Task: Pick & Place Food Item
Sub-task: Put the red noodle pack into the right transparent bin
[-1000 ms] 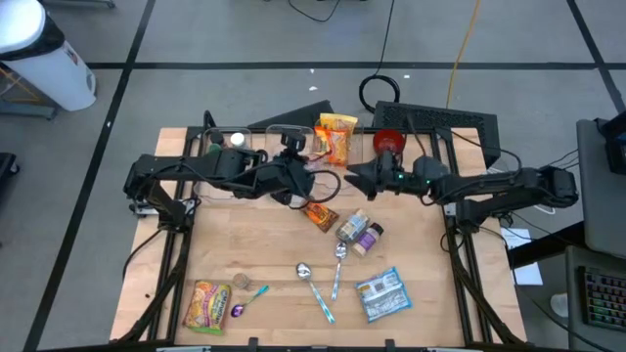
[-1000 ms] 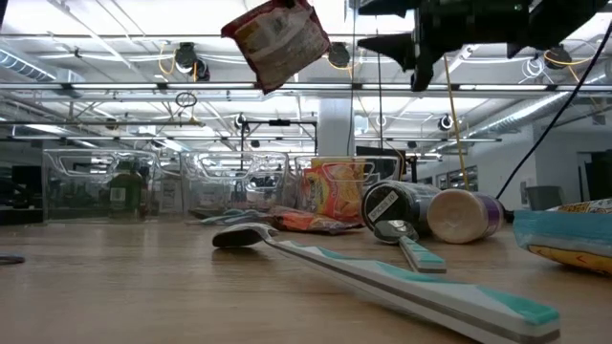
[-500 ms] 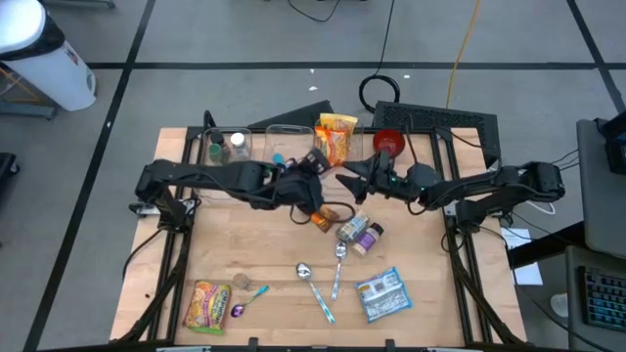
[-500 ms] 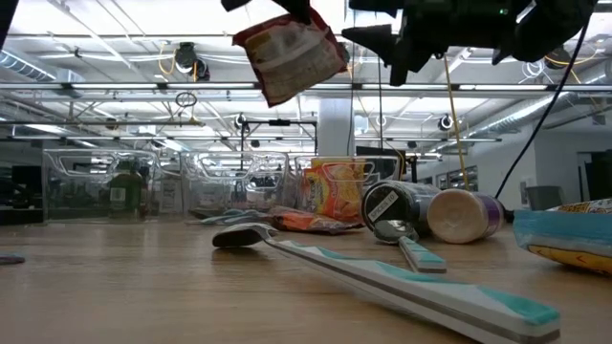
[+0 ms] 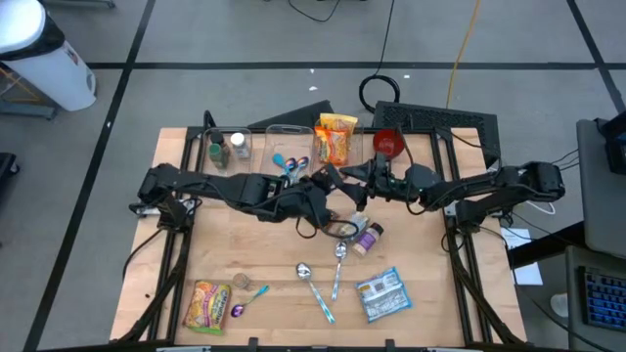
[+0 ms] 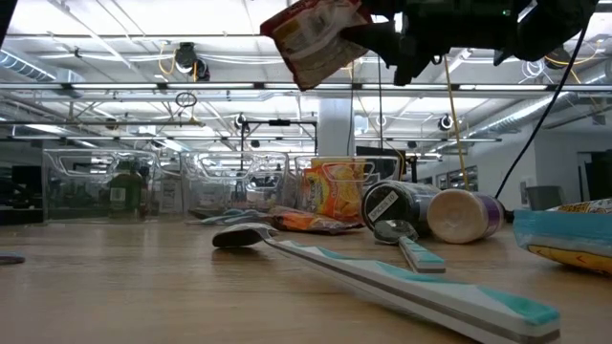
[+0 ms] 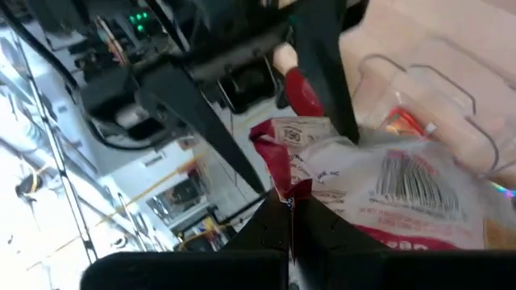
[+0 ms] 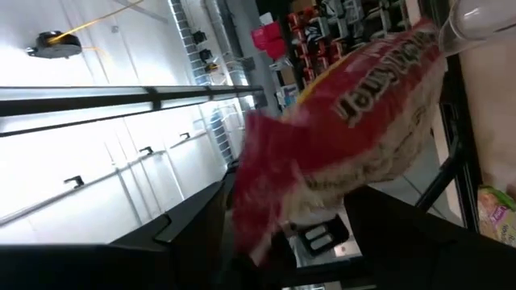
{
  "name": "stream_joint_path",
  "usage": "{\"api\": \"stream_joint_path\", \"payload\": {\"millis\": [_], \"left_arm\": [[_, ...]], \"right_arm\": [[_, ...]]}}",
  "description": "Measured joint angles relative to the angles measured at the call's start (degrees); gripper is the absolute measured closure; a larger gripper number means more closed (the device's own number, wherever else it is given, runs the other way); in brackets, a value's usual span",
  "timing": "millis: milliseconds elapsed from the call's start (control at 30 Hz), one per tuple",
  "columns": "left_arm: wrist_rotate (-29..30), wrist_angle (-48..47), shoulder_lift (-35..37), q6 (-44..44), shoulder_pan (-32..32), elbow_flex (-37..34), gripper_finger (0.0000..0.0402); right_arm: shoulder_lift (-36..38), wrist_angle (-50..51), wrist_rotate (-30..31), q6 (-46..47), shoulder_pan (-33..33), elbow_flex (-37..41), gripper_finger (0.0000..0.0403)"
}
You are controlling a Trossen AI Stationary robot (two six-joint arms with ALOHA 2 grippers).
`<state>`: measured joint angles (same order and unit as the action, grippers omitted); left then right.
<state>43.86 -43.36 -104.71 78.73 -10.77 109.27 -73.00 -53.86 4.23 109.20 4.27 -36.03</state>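
Snack packet has drifted right over the last second, and it's now hanging mid-air right at my right gripper, mid-table toward the far side. My left gripper stays pinched shut on its edge. The right's fingers are spread either side of the packet, not clamped yet. Looks like a handover to me.
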Motion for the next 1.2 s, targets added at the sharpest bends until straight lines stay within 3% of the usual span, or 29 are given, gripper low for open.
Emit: {"api": "stream_joint_path", "payload": {"millis": [367,767,1033,1200], "left_arm": [[-0.15,0.26,-0.15,-2.0,-1.67,0.0,0.0402],[-0.4,-1.55,-0.15,-5.76,-1.68,0.0,0.0402],[-1.07,-1.57,-0.13,-5.96,-1.66,0.0,0.0401],[-3.84,-1.55,-0.11,-8.14,-1.62,0.0,0.0393]], "right_arm": [[-0.01,-0.43,-0.02,0.93,-0.84,0.0,0.0169],[0.01,-2.04,0.42,-0.82,-2.54,0.0,0.0283],[0.01,-3.19,0.21,-3.77,-2.53,0.02,0.0384],[0.01,-4.31,-0.11,-5.19,-2.54,0.02,0.0397]]}}
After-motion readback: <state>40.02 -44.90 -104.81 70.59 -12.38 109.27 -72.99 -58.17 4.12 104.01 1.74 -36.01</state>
